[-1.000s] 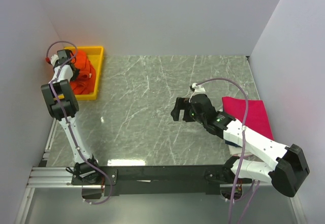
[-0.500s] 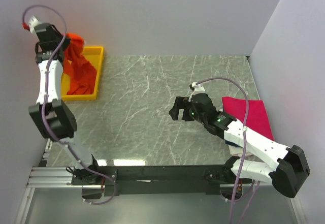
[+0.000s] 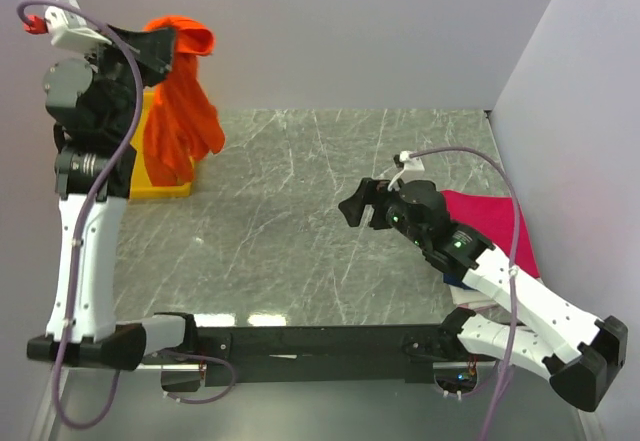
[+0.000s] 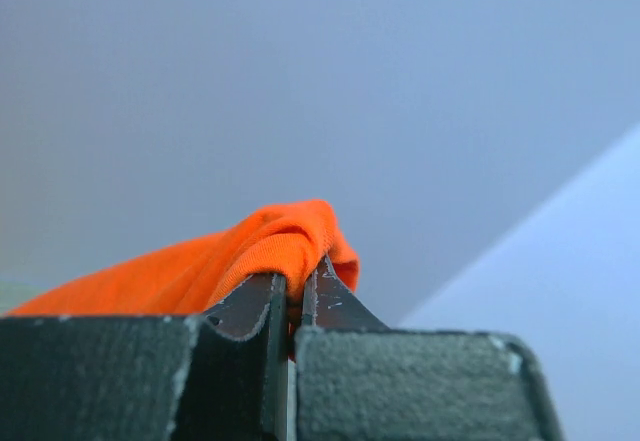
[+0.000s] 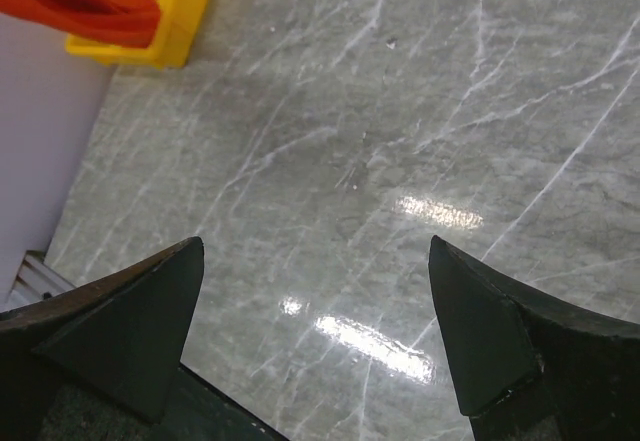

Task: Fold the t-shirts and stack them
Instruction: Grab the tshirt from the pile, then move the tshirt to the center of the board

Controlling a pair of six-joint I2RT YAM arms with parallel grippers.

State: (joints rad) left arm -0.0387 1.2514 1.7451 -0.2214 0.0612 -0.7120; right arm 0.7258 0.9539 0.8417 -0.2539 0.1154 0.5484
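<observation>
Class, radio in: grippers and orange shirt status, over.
Left gripper shut on orange t-shirt, hanging over yellow tray. Right gripper open, empty, above table. Nothing in the way.

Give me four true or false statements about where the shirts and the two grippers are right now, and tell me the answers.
1. The left gripper is clamped on the orange t-shirt. True.
2. The right gripper holds the magenta t-shirt. False: its fingers are spread wide with nothing between them, above the bare table.
3. The orange t-shirt lies spread flat on the table. False: it hangs from the left gripper, above the yellow tray.
4. The magenta t-shirt lies on the table's right side. True.
</observation>
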